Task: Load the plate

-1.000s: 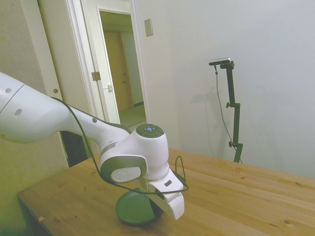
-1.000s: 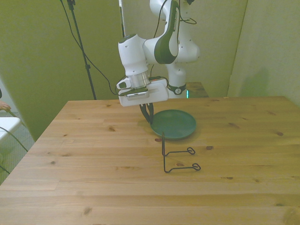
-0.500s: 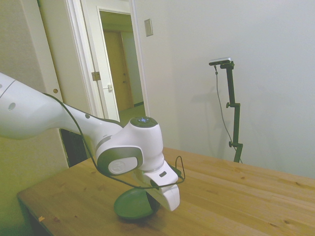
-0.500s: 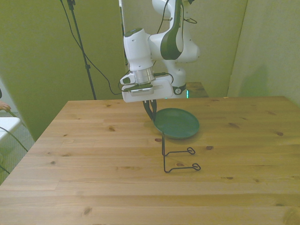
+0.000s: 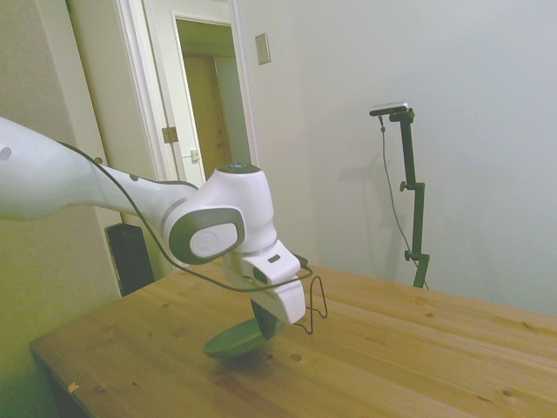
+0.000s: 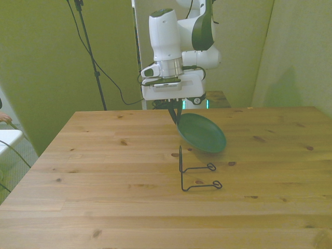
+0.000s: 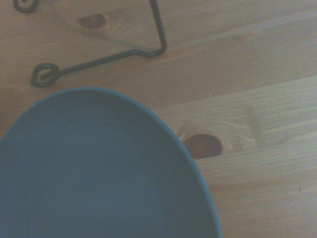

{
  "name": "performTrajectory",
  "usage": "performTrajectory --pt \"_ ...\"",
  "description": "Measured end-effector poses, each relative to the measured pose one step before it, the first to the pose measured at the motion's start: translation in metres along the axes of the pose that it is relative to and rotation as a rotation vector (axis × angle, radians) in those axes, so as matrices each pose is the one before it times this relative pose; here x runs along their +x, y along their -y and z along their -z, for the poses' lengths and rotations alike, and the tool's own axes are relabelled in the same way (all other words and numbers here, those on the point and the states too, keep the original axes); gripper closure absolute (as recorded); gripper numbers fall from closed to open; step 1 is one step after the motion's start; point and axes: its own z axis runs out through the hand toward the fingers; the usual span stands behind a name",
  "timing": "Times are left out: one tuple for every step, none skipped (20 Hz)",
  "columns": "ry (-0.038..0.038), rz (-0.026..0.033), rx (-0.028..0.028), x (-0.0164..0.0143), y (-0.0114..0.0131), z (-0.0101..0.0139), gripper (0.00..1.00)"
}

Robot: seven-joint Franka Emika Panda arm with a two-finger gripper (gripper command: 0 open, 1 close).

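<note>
I have the gripper (image 6: 177,112) clamped on the left rim (in the front view) of the plate (image 6: 202,133), which hangs tilted in the air above the table (image 6: 104,171), clear of the wood. In the front view the plate sits just beyond the wire stand (image 6: 194,174), a little to the front view's right of its upright. From the wrist I see the plate (image 7: 99,173) beside the stand's feet (image 7: 99,57).
</note>
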Motion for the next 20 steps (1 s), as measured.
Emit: performTrajectory --pt "-0.00034 0.0013 -0.00689 -0.00235 0.00448 0.00307 1.0" --pt "-0.00317 0.00333 -0.00931 -0.00239 0.00494 0.00374 1.0" --pt "-0.00526 0.00264 -0.00951 -0.0026 0.00489 0.00395 1.0" --pt "-0.00097 0.00024 -0.00673 -0.00338 0.00578 0.00466 1.0" --pt "-0.00332 0.00482 -0.00507 -0.00446 0.00705 0.00526 1.0" --pt "-0.00408 0.00458 -0.00051 -0.00499 0.00769 0.00644 1.0" --pt "-0.00569 0.00678 0.00274 -0.00553 0.00817 0.0071 1.0" --pt "-0.01023 0.00712 0.00155 -0.00496 0.00745 0.00778 1.0" --pt "-0.01595 0.00741 -0.00535 -0.00534 0.00768 0.00834 1.0" --pt "-0.01964 0.0104 -0.01442 -0.00444 0.00775 0.00929 1.0" --pt "-0.02661 0.01021 -0.02166 -0.00362 0.00762 0.01038 1.0" --pt "-0.02882 0.01073 -0.02937 -0.00367 0.00807 0.01131 1.0" --pt "-0.02773 0.01634 -0.02862 -0.00292 0.00766 0.01052 1.0" --pt "-0.03586 0.01483 -0.02941 -0.00185 0.00743 0.009 1.0" --pt "-0.0319 0.01435 -0.02617 -0.00082 0.00624 0.00587 1.0" --pt "-0.02794 0.01366 -0.02408 -0.00041 0.00614 0.00301 1.0" --pt "-0.04156 0.01466 -0.03216 0.00072 0.00808 0.00096 1.0" --pt "-0.03781 0.00599 -0.0246 0.0015 0.00715 -0.00099 1.0" --pt "-0.02725 0.00426 -0.01651 0.00124 0.00669 -0.00111 1.0" --pt "-0.02697 0.00526 -0.01618 0.00118 0.00624 -0.00129 1.0"
